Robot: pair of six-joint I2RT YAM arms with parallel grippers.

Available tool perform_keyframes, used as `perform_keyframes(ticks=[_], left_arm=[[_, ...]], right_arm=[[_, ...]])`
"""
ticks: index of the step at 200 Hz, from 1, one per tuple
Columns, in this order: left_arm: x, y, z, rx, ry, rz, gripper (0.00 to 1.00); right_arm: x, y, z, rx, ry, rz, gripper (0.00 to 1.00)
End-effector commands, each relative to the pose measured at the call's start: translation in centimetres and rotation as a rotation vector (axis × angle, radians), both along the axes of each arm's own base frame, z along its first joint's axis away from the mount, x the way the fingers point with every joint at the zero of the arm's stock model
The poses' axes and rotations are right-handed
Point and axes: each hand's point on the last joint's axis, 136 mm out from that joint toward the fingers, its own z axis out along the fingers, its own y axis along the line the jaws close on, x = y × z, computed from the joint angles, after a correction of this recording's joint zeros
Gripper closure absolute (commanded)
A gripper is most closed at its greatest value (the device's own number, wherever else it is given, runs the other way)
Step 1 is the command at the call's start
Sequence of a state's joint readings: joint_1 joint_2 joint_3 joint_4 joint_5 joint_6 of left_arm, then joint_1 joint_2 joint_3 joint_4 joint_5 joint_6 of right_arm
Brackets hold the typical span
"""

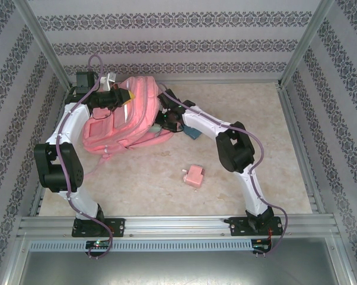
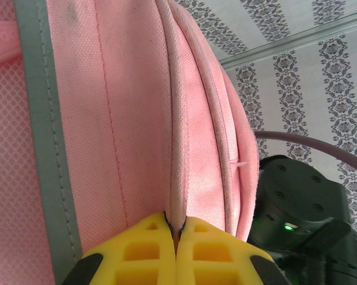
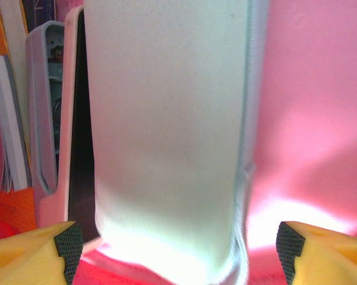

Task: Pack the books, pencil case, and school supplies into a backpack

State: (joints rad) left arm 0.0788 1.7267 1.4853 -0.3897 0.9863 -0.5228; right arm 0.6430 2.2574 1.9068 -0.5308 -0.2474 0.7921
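Pencil case, inside the backpack, stands between right tool's parted fingers.

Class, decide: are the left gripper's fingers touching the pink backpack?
Touching. The left wrist view shows the yellow fingers pinched shut on a seam edge of the backpack.

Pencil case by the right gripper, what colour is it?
The pencil case is pale mint green, clearest in the right wrist view.
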Motion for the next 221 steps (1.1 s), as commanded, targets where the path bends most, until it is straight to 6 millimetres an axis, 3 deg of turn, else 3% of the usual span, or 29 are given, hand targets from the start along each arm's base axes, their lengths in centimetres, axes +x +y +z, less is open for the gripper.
perform_keyframes(ticks=[1, 32, 80, 116, 149, 221], left_arm=[[-0.6, -0.3, 2.6, -0.001, -0.079, -0.041, 1.00], [-0.5, 0.0, 2.7, 0.026, -0.090, -0.023, 1.00], [0.0, 0.5, 3.9, 0.036, -0.130, 0.017, 1.00], [-0.2, 0.0, 5.2, -0.007, -0.165, -0.033, 1.00], [-0.4, -0.8, 5.9, -0.048, -0.166, -0.092, 1.00], [-1.3, -2.2, 8.3, -0.136, -0.209, -0.224, 1.00]], right_arm=[[-0.1, -3.2, 3.7, -0.061, -0.079, -0.011, 0.13], [-0.9, -7.3, 4.3, -0.135, -0.114, -0.031, 0.15], [-1.2, -15.4, 1.8, -0.263, -0.085, -0.079, 0.23], [-0.2, -19.4, -0.1, -0.309, -0.058, -0.082, 0.24], [1.2, -20.5, -1.8, -0.282, -0.022, -0.056, 0.27], [3.3, -20.5, -5.4, -0.268, 0.039, 0.009, 0.30]])
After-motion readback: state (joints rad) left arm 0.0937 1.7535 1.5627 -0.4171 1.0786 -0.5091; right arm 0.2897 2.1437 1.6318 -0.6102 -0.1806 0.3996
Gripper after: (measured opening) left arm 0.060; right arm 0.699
